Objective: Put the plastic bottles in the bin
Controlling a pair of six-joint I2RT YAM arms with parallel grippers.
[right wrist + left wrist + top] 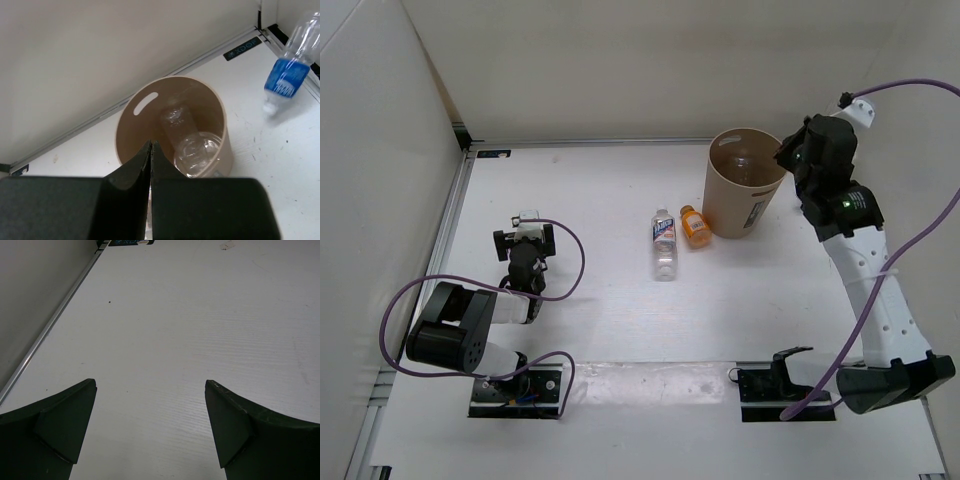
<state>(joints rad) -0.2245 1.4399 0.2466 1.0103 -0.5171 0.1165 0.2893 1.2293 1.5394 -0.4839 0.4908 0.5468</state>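
Ahead of the left claw (150, 385) the worktop (590, 190) lies open up to the far wall (620, 60), hemmed by the left wall (380, 150). Right of centre, a clear bottle (664, 243) and an orange bottle (695, 226) lie side by side, the orange one just beside the bin (730, 215). The right claw (786, 156) crowds the bin's right rim.

We read only what looked like "XDOF" on a dark tag (242, 48) beyond the bin (131, 131). Print on its dark label (757, 212) and on the clear bottle (663, 232) beside it was too small.
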